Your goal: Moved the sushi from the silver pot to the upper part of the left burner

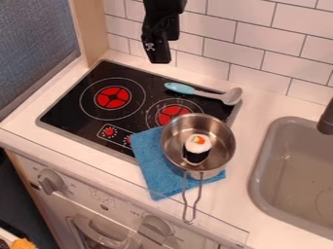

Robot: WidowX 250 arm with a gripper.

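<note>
A white tiled wall is set behind the pale bench [260, 219], into which a black stove top [71, 109] is fitted, up and to the left of the silver pot [224, 133]. The sushi [197, 148] is held inside the pot, its white top and orange-green centre turned up and its dark wrap seen below. The pot is partly underlaid by a blue cloth [153, 170], and its wire handle is pointed toward the front edge. Beyond the pot, a spoon with a light blue handle [179, 88] is laid across the far right part of the stove top. The left burner [113, 97] is placed up and to the left of the pot, and a grey sink [260, 177] is set to its right. The black gripper [158, 61] is seen above and beyond the pot, well apart from it; whether it is opened or closed cannot be told.
</note>
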